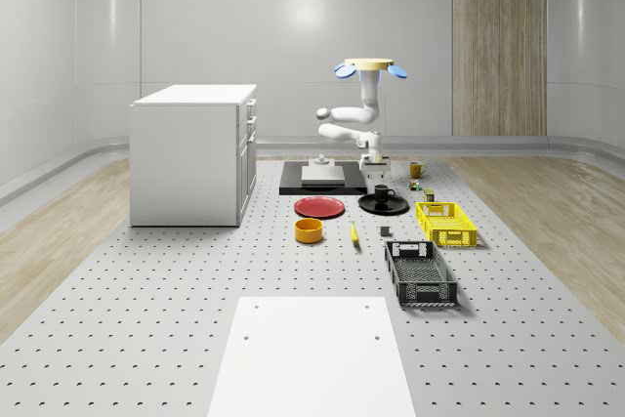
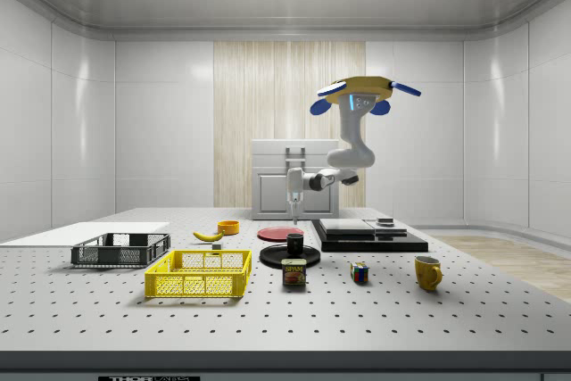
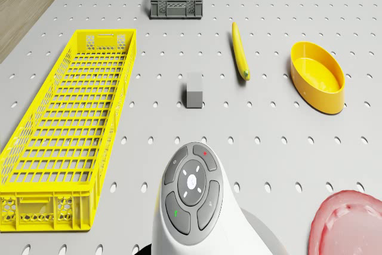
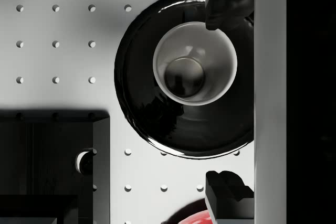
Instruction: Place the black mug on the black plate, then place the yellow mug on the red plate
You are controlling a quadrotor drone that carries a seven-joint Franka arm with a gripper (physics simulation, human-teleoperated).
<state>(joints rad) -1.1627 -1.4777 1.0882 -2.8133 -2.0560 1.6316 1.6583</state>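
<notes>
In the whole-scene view I see the drone (image 1: pixel 364 66) hovering above the far half of the perforated table (image 1: pixel 146 310), with the arm folded down so that the gripper (image 1: pixel 374 174) hangs directly over the black mug (image 1: pixel 382 192). The black mug stands upright on the black plate (image 1: pixel 384 205); the red plate (image 1: pixel 319 207) lies just beside it toward the view's left. The yellow mug (image 1: pixel 416 170) sits farther back, toward the view's right, well apart from the red plate. A yellow bowl (image 1: pixel 309 230), a yellow crate (image 1: pixel 446 223) and a dark crate (image 1: pixel 420 273) lie nearer the camera, and a white cabinet (image 1: pixel 192 154) stands at the view's left. In the side view I read the drone (image 2: pixel 360 95) hovering above the black slab (image 2: pixel 366 235), the gripper (image 2: pixel 293 213) pointing down just above the black mug (image 2: pixel 295 244), clear of its rim, and the yellow mug (image 2: pixel 428 272) resting alone on the table near the view's right. In the drone view I see the yellow crate (image 3: pixel 65 129), a banana (image 3: pixel 240 52), the yellow bowl (image 3: pixel 318 77) and the edge of the red plate (image 3: pixel 346 225). In the wrist view I look straight down into the black mug (image 4: pixel 194 64), centred on the black plate (image 4: pixel 157 114); the two fingertips (image 4: pixel 228 3) stand wide apart on either side of the plate, gripping nothing.
</notes>
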